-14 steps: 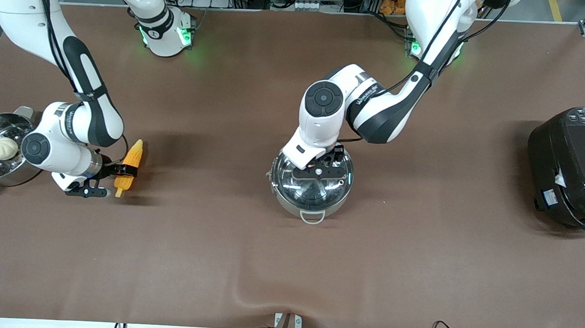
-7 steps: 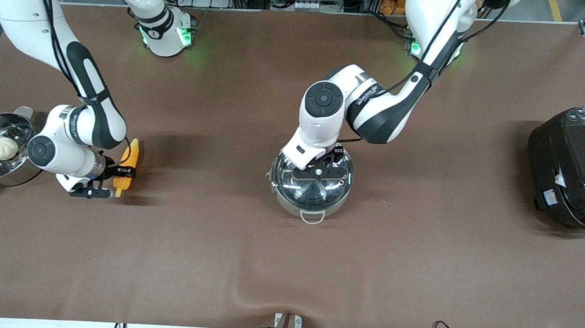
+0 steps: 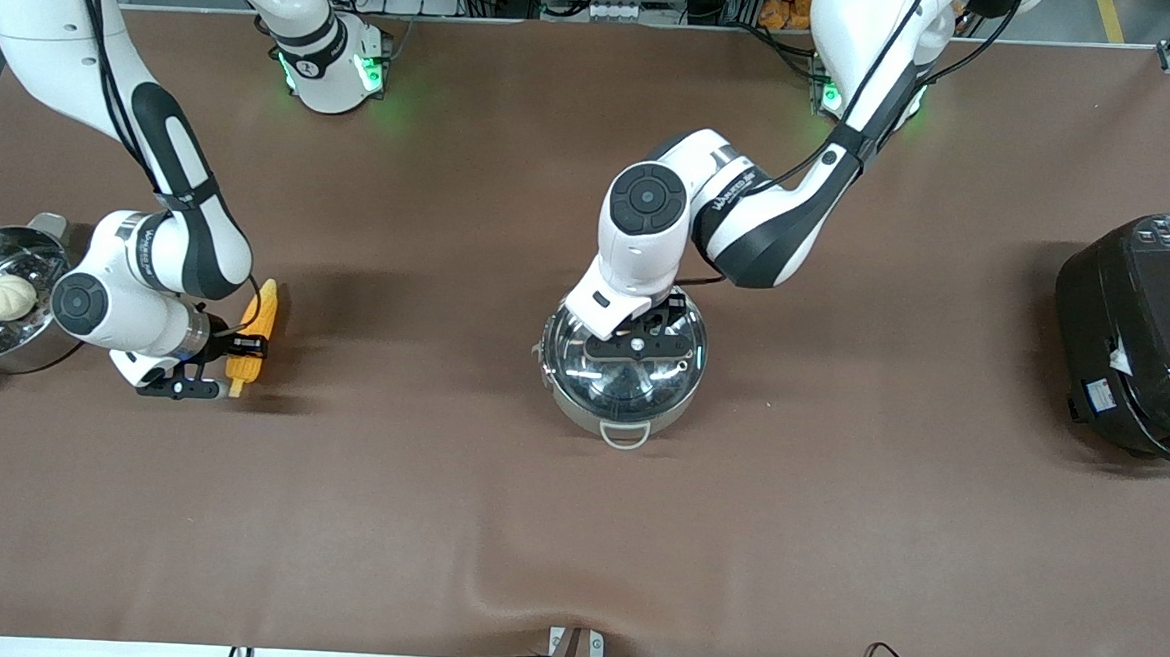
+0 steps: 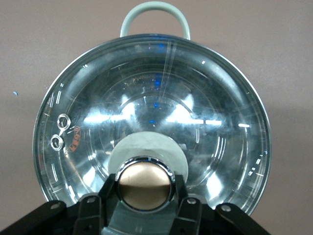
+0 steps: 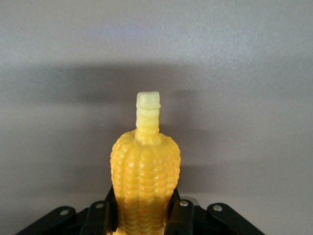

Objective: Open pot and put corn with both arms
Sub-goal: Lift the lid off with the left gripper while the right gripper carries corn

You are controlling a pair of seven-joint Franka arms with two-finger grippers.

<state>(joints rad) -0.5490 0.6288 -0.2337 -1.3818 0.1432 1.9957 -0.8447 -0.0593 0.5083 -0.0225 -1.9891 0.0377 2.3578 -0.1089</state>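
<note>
Left gripper (image 4: 145, 196) is clamping the knob (image 4: 145, 182) of the lid (image 3: 624, 356), still seated on the pot (image 3: 616, 415) mid-tabletop. Right gripper (image 5: 144, 208) is gripping the corn (image 3: 252, 336) near the right arm's end. Next: lift lid straight up, then carry corn over.

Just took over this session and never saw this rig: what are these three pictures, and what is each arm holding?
Two robot arms work at a brown table, seen from above; the two close-ups come from wrist cameras. The left gripper is shut on the lid's knob; the lid is still on the pot. The right gripper is shut on the corn, near the right arm's end. Beside it stands a steel pot with a bun. A black rice cooker sits at the left arm's end.
</note>
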